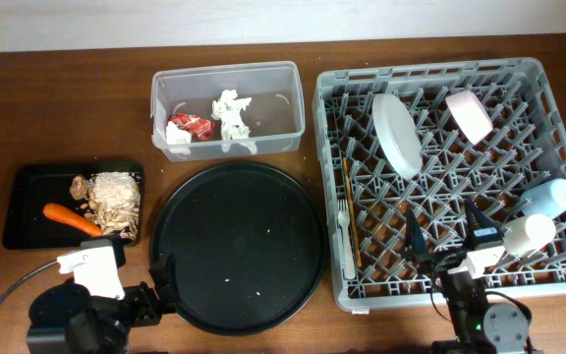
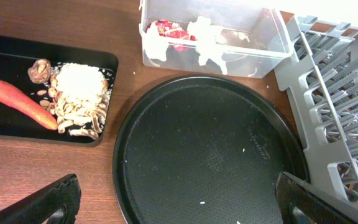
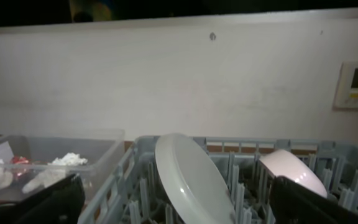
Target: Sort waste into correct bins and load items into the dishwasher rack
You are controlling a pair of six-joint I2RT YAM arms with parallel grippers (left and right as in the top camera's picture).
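Note:
The clear tub holds white tissues and a red wrapper. The shallow black tray holds an orange carrot and beige food scraps. The grey rack holds the white plate, white bowl, pale blue cup, small white cup, fork and chopstick. My left gripper is open and empty at the round tray's near left edge. My right gripper is open and empty over the rack's front.
A large round black tray lies between the shallow tray and the rack, with only a few crumbs on it. In the right wrist view the plate and bowl stand on edge ahead of the fingers.

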